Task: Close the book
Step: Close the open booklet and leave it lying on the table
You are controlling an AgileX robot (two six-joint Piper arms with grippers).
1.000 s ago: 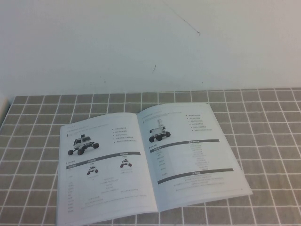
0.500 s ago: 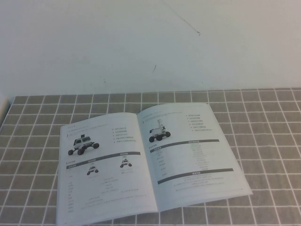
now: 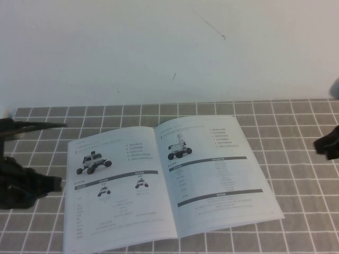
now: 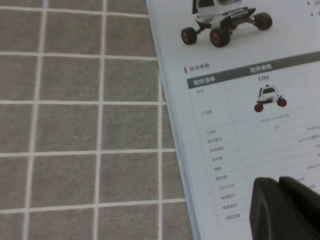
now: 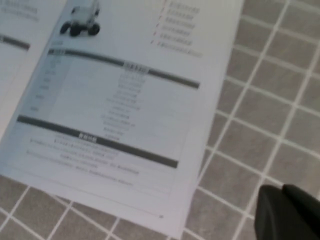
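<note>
The product manual (image 3: 169, 180) lies open and flat in the middle of the grey grid-patterned table (image 3: 296, 121), spine running away from the robot and slightly skewed. Its left page shows a wheeled rover above small tables; its right page shows another rover, bullet lines and dark header bars. The left page's near edge runs out of the high view. The right page's near corner rests on the grid.

The left gripper (image 3: 62, 153) sits at the table's left side, just beside the left page's outer edge, pointing toward the book. Its jaws are closed, the two fingers side by side. In the left wrist view it shows in front of the left page's table.

The right gripper (image 3: 327, 145) is at the right edge of the high view, well apart from the right page, with bare grid between them. Whether it is spread or closed I cannot tell.

Behind the manual's far edge a strip of bare grid runs to the white wall (image 3: 159, 47).
</note>
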